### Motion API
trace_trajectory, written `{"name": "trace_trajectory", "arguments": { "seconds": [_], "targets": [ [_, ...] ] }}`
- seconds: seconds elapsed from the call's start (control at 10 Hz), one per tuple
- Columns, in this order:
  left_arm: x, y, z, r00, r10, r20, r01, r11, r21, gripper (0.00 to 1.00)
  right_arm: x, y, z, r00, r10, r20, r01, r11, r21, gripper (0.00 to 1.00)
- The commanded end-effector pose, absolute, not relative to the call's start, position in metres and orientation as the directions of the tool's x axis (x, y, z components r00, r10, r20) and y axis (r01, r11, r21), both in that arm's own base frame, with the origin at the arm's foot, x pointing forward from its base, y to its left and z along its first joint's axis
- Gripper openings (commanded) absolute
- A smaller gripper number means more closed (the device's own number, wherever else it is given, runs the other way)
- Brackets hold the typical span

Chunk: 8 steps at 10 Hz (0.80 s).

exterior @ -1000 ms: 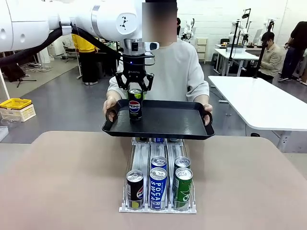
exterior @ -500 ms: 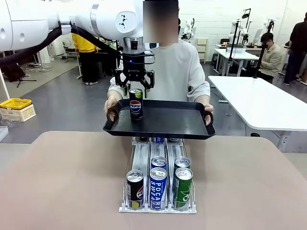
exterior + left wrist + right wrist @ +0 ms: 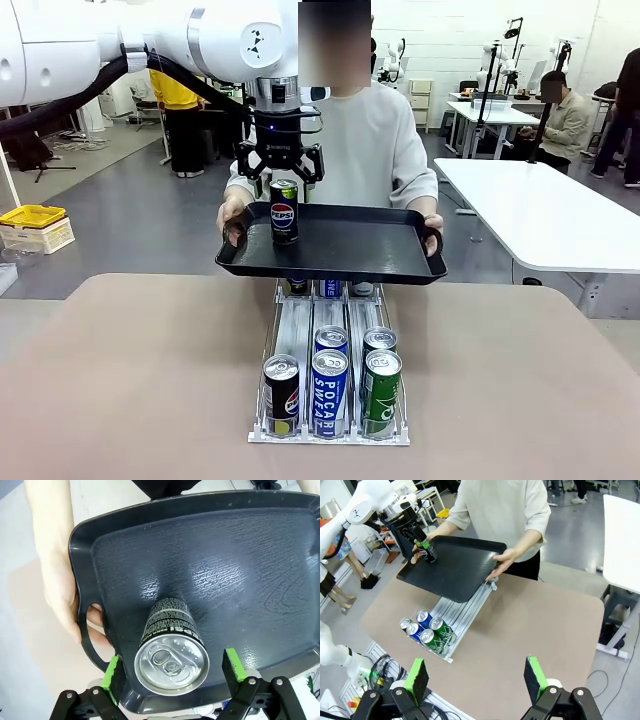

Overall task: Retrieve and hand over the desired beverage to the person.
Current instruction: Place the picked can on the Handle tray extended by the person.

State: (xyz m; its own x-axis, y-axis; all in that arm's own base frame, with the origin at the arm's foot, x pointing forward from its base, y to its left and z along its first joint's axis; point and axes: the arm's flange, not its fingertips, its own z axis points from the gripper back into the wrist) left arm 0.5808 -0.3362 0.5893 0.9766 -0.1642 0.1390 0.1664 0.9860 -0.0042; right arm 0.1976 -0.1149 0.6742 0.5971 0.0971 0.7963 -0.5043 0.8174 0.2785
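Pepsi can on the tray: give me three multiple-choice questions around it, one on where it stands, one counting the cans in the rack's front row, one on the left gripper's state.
1. Where does the Pepsi can stand?
A. on the tabletop
B. on the black tray, near its left handle
C. on the floor

2. How many cans stand in the row of the rack nearest the robot?
A. one
B. six
C. three

3. The left gripper is:
A. open, one finger on each side of the can
B. shut on the can
C. shut on the tray's rim

Answers:
1 B, the can stands upright on the tray that the person holds.
2 C, a black can, a blue can and a green can stand side by side.
3 A, the left wrist view shows gaps between both pads and the can.
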Motion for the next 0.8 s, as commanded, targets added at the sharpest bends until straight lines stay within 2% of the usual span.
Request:
{"name": "trace_trajectory", "arguments": {
  "seconds": [0.0, 0.2, 0.3, 0.5, 0.7],
  "targets": [
    [0.587, -0.335, 0.597, 0.975, -0.191, 0.117, 0.195, 0.981, -0.02, 1.0, 0.198, -0.113, 0.673, 0.595, 0.098, 0.797, -0.514, 0.809, 0.284, 1.0],
    [0.57, -0.322, 0.626, 0.968, -0.204, 0.145, 0.205, 0.979, 0.013, 1.0, 0.198, -0.113, 0.673, 0.595, 0.098, 0.797, -0.514, 0.809, 0.284, 1.0],
    [0.542, -0.311, 0.652, 0.956, -0.25, 0.154, 0.257, 0.966, -0.027, 1.0, 0.198, -0.113, 0.673, 0.595, 0.098, 0.797, -0.514, 0.809, 0.284, 1.0],
    [0.447, -0.273, 0.704, 0.896, -0.365, 0.253, 0.383, 0.923, -0.026, 1.0, 0.198, -0.113, 0.673, 0.595, 0.098, 0.797, -0.514, 0.809, 0.284, 1.0],
    [0.388, -0.222, 0.718, 0.868, -0.395, 0.3, 0.42, 0.907, -0.022, 1.0, 0.198, -0.113, 0.673, 0.595, 0.098, 0.797, -0.514, 0.809, 0.284, 1.0]
  ]
}}
